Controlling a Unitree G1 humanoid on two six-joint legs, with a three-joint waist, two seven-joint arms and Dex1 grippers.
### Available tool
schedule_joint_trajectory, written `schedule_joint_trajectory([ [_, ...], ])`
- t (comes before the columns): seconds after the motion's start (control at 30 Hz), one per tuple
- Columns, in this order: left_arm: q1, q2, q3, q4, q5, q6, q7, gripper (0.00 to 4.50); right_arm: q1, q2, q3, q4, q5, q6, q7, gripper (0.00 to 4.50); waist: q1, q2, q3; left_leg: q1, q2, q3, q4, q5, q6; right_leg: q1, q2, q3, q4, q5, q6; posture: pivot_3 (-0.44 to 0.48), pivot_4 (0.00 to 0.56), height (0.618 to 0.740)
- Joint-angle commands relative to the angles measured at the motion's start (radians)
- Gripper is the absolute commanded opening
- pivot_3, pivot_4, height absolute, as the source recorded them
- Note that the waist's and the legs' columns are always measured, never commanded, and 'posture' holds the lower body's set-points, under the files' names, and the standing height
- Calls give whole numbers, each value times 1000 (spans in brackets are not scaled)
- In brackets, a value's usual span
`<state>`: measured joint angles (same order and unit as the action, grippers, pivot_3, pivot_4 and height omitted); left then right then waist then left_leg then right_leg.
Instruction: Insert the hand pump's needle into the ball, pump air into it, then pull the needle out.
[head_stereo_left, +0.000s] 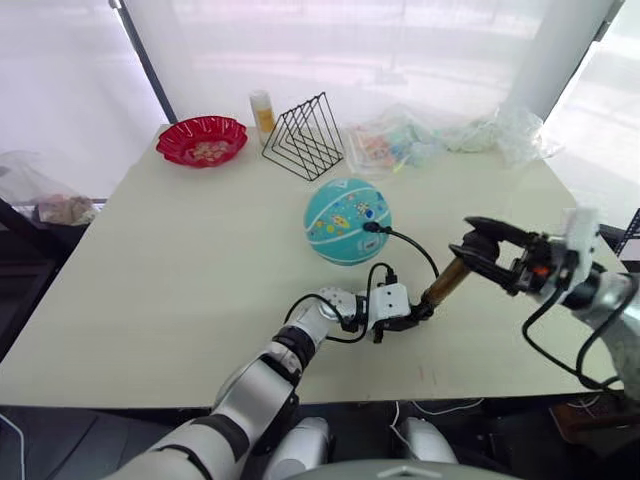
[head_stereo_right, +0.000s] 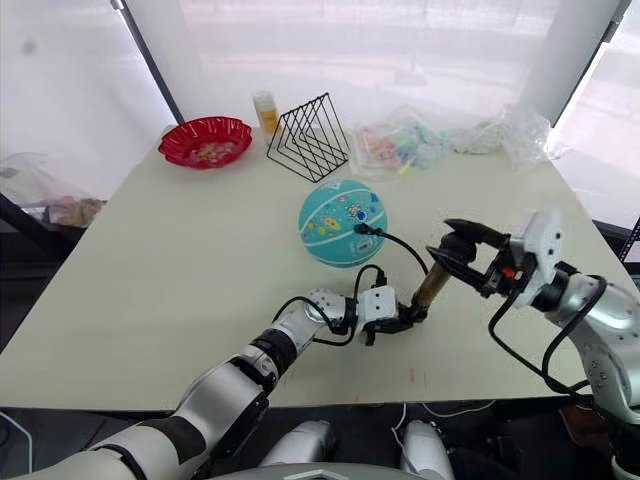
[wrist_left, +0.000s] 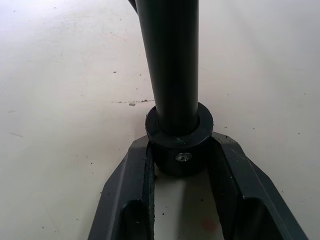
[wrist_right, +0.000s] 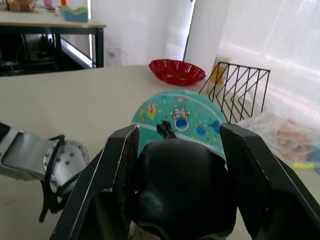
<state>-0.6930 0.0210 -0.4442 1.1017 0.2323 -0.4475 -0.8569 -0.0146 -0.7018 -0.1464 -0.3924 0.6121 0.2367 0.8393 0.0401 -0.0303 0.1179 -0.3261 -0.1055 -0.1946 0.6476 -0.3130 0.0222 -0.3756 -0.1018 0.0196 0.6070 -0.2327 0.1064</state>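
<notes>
One hand pump (head_stereo_left: 445, 281) was held at both ends, tilted, near the table's (head_stereo_left: 170, 290) front edge; one ball (head_stereo_left: 347, 221) lay just beyond it.

The left wrist view showed what the head views could not: the left gripper (wrist_left: 180, 165) had its two fingers clamped against the pump's black base cap, held above the table surface. The right wrist view showed the right gripper (wrist_right: 177, 175) with its fingers closed around the black handle, the ball directly behind. In the head views, one thin black hose (head_stereo_left: 412, 243) arched from pump to ball; the needle itself was too small to make out. Farther back stood one red bowl (head_stereo_left: 201, 139), one wire rack (head_stereo_left: 303, 137), one bottle (head_stereo_left: 262, 111) and crumpled plastic bags (head_stereo_left: 440, 135). No legible writing was found.
</notes>
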Motion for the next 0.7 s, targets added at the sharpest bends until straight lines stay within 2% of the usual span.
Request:
schedule_joint_trajectory([
  [0.03,75,56,-78,151,117,101,-3,1113,67,8,96,94,-116,-14,29,2051,0,-1,-2,0,0,0,0,0,0,0,0,0,0,0,0,0,150,740],
  [0.2,74,57,-79,153,120,100,-3,1113,24,22,33,71,-63,-15,20,2049,1,0,-1,0,0,0,0,0,0,0,1,0,0,0,0,0,150,740],
  [0.33,72,54,-80,155,120,100,-2,1113,-56,15,-78,12,75,20,13,2049,3,0,2,-1,0,0,1,0,0,0,0,0,0,0,0,0,150,740],
  [0.5,72,50,-80,156,121,100,-1,1113,-197,-41,-236,-34,248,107,-34,2049,9,12,15,-3,-1,0,1,0,1,-2,-1,0,0,0,0,0,150,740],
  [0.7,71,49,-80,155,122,100,-2,1113,-335,-92,-345,-34,387,179,-108,2049,13,13,19,-4,-1,0,1,1,1,-2,-2,-1,0,0,0,0,150,740],
])
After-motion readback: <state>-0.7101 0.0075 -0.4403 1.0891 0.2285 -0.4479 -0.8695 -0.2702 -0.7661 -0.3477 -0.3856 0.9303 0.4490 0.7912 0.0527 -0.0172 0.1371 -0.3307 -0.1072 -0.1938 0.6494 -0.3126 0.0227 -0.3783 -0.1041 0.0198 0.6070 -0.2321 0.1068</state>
